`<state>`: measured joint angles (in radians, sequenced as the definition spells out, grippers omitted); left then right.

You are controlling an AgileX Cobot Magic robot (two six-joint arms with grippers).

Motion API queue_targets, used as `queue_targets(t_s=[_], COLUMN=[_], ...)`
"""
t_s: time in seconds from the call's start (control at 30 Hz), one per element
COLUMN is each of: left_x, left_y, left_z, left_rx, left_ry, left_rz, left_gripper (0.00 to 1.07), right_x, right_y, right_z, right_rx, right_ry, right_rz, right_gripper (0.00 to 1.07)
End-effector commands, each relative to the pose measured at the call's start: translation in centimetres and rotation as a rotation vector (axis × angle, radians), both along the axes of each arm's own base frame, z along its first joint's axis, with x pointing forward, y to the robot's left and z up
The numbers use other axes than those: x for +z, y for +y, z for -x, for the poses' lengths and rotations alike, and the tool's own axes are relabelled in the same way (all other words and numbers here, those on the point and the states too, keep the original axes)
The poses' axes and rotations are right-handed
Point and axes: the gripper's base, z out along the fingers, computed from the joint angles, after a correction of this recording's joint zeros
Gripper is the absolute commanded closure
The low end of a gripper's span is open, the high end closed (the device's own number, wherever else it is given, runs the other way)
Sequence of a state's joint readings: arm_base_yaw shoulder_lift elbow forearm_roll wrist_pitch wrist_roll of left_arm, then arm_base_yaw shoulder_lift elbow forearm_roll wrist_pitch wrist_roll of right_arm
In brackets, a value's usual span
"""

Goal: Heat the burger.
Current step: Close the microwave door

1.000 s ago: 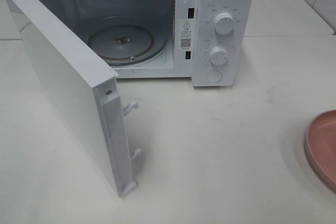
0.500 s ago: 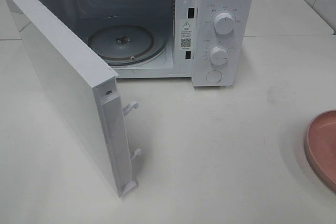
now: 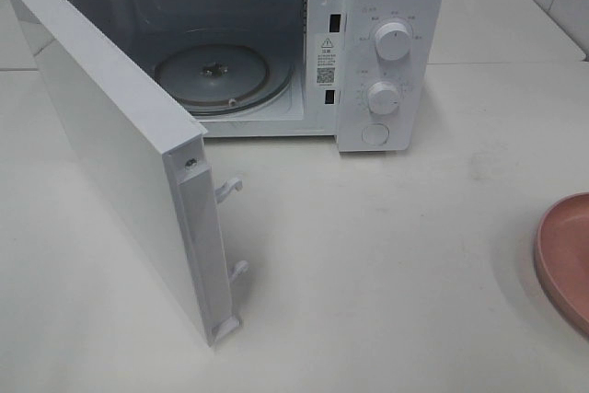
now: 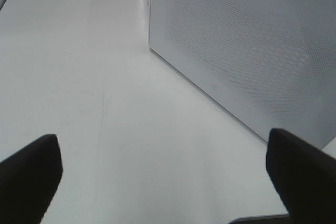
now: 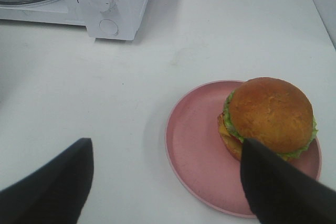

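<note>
The burger [image 5: 270, 115], with a golden-brown bun and green lettuce, sits on a pink plate [image 5: 197, 150] in the right wrist view. My right gripper [image 5: 168, 182] is open above the plate, one finger [image 5: 278, 187] close to the burger. The plate's edge [image 3: 566, 260] shows at the right of the high view; the burger is out of that view. The white microwave [image 3: 391, 6] stands at the back with its door [image 3: 120, 149] swung open and its glass turntable [image 3: 212, 75] bare. My left gripper [image 4: 163, 177] is open beside the door's outer face [image 4: 247, 51].
The microwave has two knobs [image 3: 393, 40] and a round button [image 3: 375, 133] on its right panel. The open door juts far out over the white table [image 3: 386, 255]. A tiled wall lies at the far right.
</note>
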<state>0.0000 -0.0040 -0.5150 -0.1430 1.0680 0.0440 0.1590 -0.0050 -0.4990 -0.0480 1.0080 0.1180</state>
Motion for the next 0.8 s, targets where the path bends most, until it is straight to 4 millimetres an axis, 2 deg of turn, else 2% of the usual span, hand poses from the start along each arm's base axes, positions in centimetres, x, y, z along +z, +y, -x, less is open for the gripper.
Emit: queue_targets(t_s=[0.03, 0.8], left_x=[0.00, 0.00], left_y=[-0.03, -0.03], left_z=[0.20, 0.20], left_rx=[0.001, 0.001], left_ry=[-0.008, -0.008], left_rz=[0.007, 0.007], left_gripper=[0.09, 0.09], right_x=[0.02, 0.02], right_y=[-0.04, -0.04], right_z=[0.33, 0.33], right_rx=[-0.002, -0.002], right_ry=[-0.038, -0.038], right_rz=[-0.001, -0.001], right_gripper=[0.32, 0.32])
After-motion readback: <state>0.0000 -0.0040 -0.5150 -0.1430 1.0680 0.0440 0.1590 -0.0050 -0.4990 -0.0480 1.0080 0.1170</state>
